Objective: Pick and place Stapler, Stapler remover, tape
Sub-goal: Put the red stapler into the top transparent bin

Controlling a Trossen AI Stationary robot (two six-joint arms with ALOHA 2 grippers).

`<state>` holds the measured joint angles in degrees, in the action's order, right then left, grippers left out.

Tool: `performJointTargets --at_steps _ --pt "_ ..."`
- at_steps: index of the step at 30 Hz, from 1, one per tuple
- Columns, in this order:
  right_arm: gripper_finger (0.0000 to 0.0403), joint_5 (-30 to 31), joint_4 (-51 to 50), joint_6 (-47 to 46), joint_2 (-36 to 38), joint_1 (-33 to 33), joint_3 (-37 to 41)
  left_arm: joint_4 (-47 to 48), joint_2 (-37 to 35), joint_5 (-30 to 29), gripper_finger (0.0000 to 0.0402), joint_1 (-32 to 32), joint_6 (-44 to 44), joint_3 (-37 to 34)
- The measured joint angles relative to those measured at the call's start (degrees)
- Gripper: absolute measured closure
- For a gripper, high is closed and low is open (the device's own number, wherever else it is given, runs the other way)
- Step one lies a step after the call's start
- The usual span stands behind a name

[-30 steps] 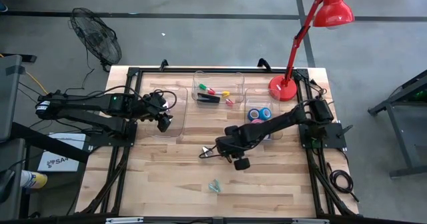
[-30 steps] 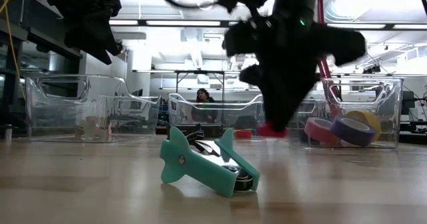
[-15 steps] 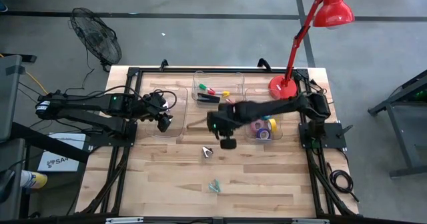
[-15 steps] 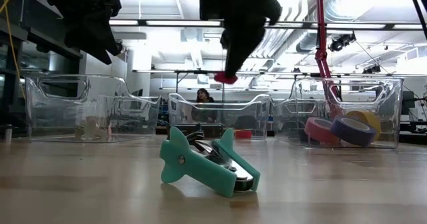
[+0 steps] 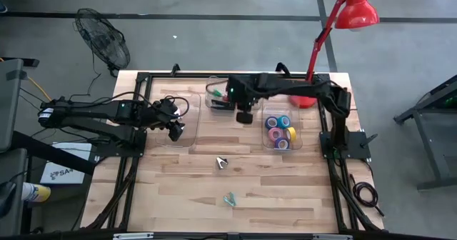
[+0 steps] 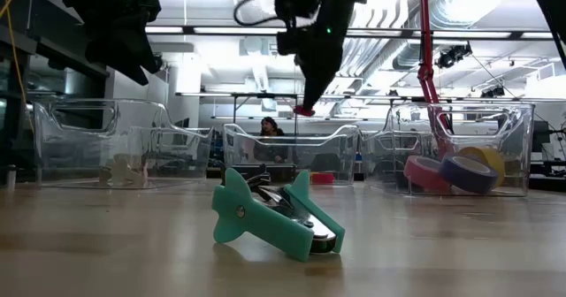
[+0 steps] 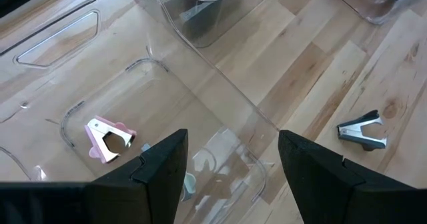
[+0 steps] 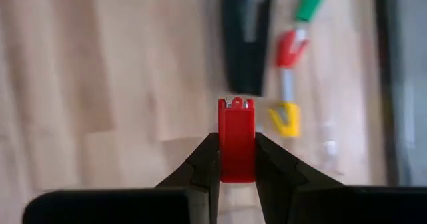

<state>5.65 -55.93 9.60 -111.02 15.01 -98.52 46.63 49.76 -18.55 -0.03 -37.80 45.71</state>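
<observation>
Meanwhile, black stapler [image 8: 247, 34] and coloured staplers [image 8: 285, 117] beneath right tool [image 8: 236, 159].

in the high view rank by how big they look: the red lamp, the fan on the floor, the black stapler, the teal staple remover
1. red lamp, arm and shade together
2. fan, close behind the lamp
3. black stapler, partly under the right arm
4. teal staple remover, smallest

The lamp's head stands nearer the camera, so its lead is unsure.

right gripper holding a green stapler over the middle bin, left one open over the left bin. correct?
Not green: in the right wrist view the right gripper is shut on a small red stapler. The rest stands: it hangs over the middle bin, left gripper open over the left bin.
</observation>
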Motion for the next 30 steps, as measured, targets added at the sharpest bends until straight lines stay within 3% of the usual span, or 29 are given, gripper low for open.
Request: performJointTargets --at_steps 5,13,30 --pt "0.0343 -0.45 0.09 2.64 0.0 5.49 0.0 0.0 0.02 -0.11 0.0172 0.0 0.0 0.0" --pt "0.0342 -6.75 1.51 2.43 -2.0 11.26 0.02 -0.13 0.02 -1.52 0.0172 0.0 -0.16 0.0" --pt "0.0341 -8.89 1.31 4.4 -9.21 12.26 0.04 -0.2 0.02 -3.69 0.0172 0.01 -1.52 0.0"
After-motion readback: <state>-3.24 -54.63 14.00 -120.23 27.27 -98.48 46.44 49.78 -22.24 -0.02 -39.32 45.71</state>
